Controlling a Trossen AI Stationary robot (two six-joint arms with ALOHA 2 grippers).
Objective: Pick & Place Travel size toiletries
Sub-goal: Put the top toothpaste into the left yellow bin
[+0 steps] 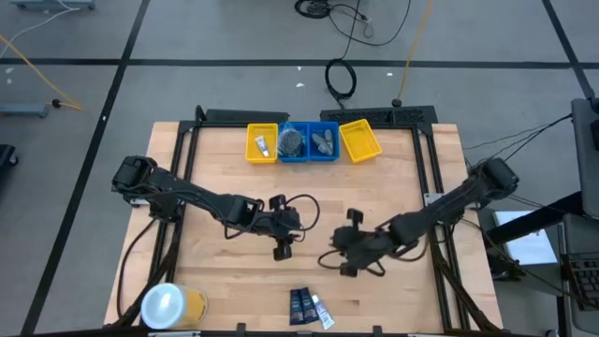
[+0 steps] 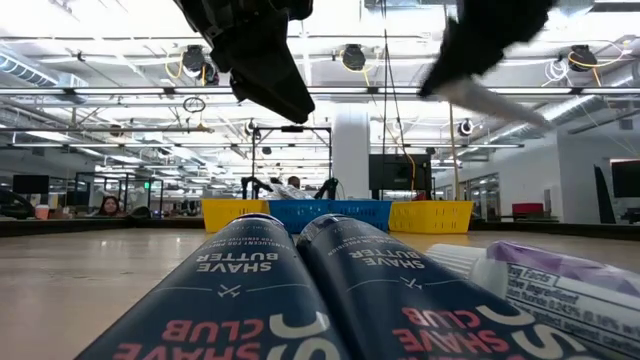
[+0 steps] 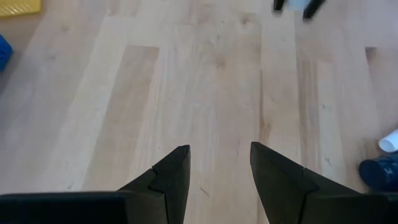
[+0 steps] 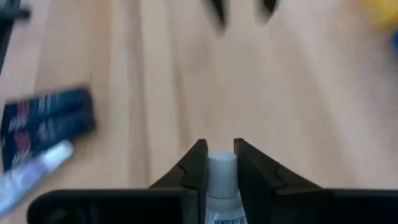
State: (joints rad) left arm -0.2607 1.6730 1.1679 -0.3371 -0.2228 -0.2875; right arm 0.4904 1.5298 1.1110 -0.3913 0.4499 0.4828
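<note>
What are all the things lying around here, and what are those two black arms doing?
Shave butter packets: two, navy, side by side at the table's near edge.
Small tube on the table: one, white, beside the packets.
Small tube in the gripper: one, white cap, between the right gripper's fingers.
Trays: four in a row at the table's far edge, yellow, blue, blue, yellow; small items lie in the first three, too small to name.
Round container: one, yellow with white top, at the table's near left corner.
Table: one, light wood.
Left gripper: open, empty, above bare wood mid-table.
Right gripper: shut on the small tube, mid-table.
</note>
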